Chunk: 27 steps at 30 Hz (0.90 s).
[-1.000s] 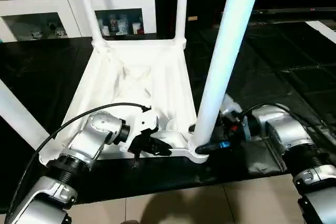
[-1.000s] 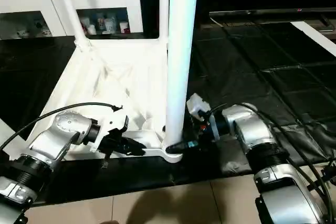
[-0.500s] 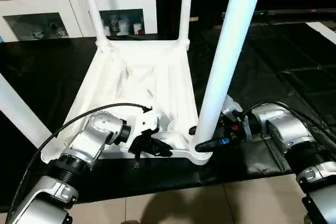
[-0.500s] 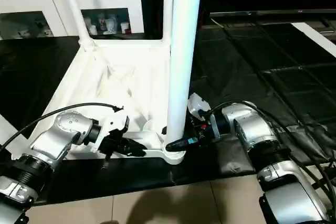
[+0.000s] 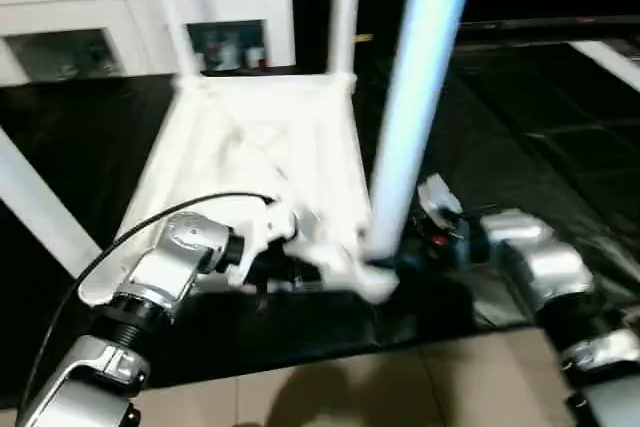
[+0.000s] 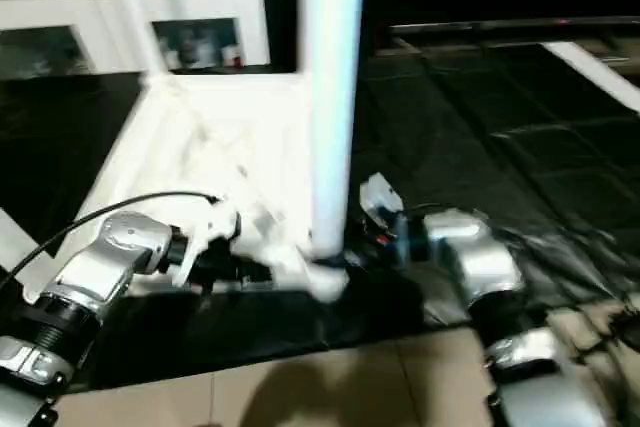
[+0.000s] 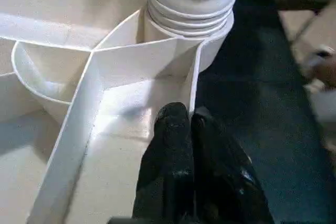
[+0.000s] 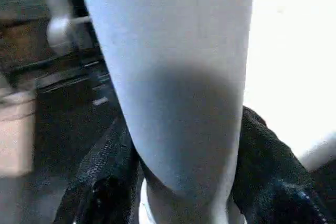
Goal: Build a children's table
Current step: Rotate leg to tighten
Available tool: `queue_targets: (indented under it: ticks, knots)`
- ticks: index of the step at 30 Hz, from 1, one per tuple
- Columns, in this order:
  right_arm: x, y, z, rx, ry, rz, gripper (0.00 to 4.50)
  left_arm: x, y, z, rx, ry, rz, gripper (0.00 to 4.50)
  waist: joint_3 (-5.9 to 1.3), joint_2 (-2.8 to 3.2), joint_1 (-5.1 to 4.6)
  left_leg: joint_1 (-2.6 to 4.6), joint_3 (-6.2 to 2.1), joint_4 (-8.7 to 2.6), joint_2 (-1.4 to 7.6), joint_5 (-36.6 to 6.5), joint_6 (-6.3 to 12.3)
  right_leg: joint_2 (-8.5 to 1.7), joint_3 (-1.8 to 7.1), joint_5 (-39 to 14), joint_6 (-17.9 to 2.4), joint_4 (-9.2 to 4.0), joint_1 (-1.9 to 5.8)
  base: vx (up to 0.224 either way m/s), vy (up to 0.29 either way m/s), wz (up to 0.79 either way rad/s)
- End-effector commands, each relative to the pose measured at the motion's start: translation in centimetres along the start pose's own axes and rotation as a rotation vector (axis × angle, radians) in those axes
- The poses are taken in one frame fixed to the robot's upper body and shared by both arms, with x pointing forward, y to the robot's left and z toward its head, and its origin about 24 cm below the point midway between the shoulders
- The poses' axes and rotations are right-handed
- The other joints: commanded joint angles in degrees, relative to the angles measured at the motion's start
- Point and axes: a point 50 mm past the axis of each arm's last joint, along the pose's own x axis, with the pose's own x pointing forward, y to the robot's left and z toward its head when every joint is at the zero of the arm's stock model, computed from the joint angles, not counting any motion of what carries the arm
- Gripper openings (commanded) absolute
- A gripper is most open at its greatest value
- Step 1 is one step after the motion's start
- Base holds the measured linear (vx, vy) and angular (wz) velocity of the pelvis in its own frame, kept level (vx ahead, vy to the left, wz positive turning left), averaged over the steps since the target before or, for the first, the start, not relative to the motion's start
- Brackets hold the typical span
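Children's table point(image 5: 260, 147) lies upside down on the black-covered table top point(image 5: 520, 137), ribbed underside up, legs pointing up. Near-right leg point(image 5: 415, 97) stands in its corner socket point(image 7: 191, 3), right in front of the robot, between the two arms.

Right gripper point(image 8: 178, 182) is at the base of that leg, one black finger point(image 8: 105, 177) on each side, clamped on the tube just above the socket.

Left gripper point(image 7: 184, 129) has its fingers pressed together on the near rim point(image 7: 191, 93) just beside the same socket, pinching it.

White cabinet point(image 5: 120, 7) with glass doors stands behind the table, well apart.
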Motion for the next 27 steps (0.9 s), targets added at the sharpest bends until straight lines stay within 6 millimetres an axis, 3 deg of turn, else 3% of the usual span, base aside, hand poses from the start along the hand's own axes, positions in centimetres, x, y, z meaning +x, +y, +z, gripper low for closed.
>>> queue_targets:
  ticks: [1, 6, 10, 14, 17, 20, 27]
  knots:
    - [3.4, 0.7, -1.3, 0.064, 0.034, -0.092, 2.09, 2.4, -0.3, 2.9, 0.004, -0.103, 0.033, 0.0, -3.2, -0.46, -0.25, -0.81, 0.62, -4.34, -0.12, -13.0, 1.16, -1.96, 1.55, -20.3, -9.8, -5.03, 3.68, 0.0, 0.0, 0.0]
    - [5.4, 0.5, -1.1, 0.161, 0.001, -0.251, 2.04, 3.6, 0.0, 4.0, -0.07, -0.153, 0.142, 0.0, -3.28, -0.24, -2.05, -0.83, 0.61, -4.18, -0.36, -12.9, 1.46, -1.8, 1.56, -19.6, -10.4, -5.15, 3.6, 0.0, 0.0, 0.0]
    - [7.6, 1.0, -0.4, 0.226, -0.022, -0.344, 2.04, 4.8, 0.0, 5.2, -0.123, -0.187, 0.252, 0.0, -3.36, -0.16, -2.08, -0.77, 0.68, -4.12, -0.4, -12.0, 2.18, -1.67, 1.54, -17.4, -11.0, -5.18, 3.54, 0.0, 0.0, 0.0]
    - [8.3, 1.4, -0.2, 0.232, -0.011, -0.353, 2.04, 5.2, -0.2, 5.6, -0.139, -0.194, 0.277, 0.0, -3.4, -0.12, -2.01, -0.82, 0.7, -4.14, -0.35, -11.1, 2.61, -1.66, 1.55, -15.6, -11.2, -5.1, 3.62, 0.0, 0.0, 0.0]
    - [8.0, 1.4, -0.1, 0.233, -0.027, -0.346, 2.04, 5.2, -0.4, 5.4, -0.136, -0.18, 0.278, 0.0, -3.4, -0.13, -1.89, -0.88, 0.73, -4.18, -0.33, -10.9, 3.02, -1.71, 1.61, -14.5, -11.4, -5.08, 3.65, 0.0, 0.0, 0.0]
    - [7.4, 1.5, -0.2, 0.229, -0.031, -0.32, 2.77, 4.9, -0.4, 5.2, -0.138, -0.178, 0.279, 0.0, -3.29, -0.19, -1.86, -0.81, 0.76, -4.27, -0.29, -11.6, 3.12, -1.67, 1.63, -15.1, -11.2, -5.2, 3.6, 0.0, 0.0, 0.0]
    - [5.1, 1.6, -0.6, 0.192, -0.029, -0.25, 3.3, 3.4, -0.5, 4.0, -0.092, -0.143, 0.218, 0.0, -3.49, -0.15, -1.72, -0.96, 0.79, -4.18, -0.22, -9.4, 4.19, -1.71, 1.72, -10.3, -12.5, -4.79, 3.86, 0.0, 0.0, 0.0]
